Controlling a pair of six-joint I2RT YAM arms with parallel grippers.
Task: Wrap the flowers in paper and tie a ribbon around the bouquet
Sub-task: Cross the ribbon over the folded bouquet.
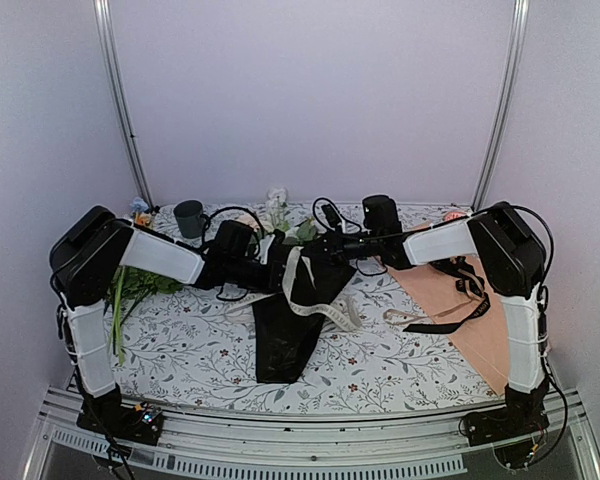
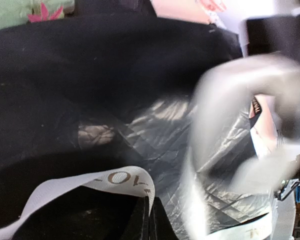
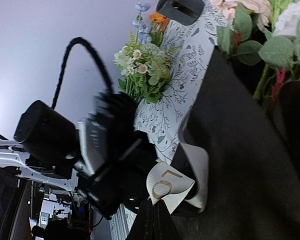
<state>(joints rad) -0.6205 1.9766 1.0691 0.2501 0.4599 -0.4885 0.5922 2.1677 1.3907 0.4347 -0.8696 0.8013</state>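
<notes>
Here, one bouquet [image 1: 290, 335], one ribbon [image 1: 325, 310], left gripper [image 2: 149, 215], right gripper [image 3: 152, 217] pinching

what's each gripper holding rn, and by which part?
Both pinch the cream ribbon at its lettered stretch, close to the black paper: left gripper shut on it, right gripper too. Which end each has cannot be told.

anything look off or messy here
The ribbon is not tied: it drapes loosely over the black paper, ends trailing on the table. At the right, the peach sheet lies askew with a black strap sprawled across it.
</notes>
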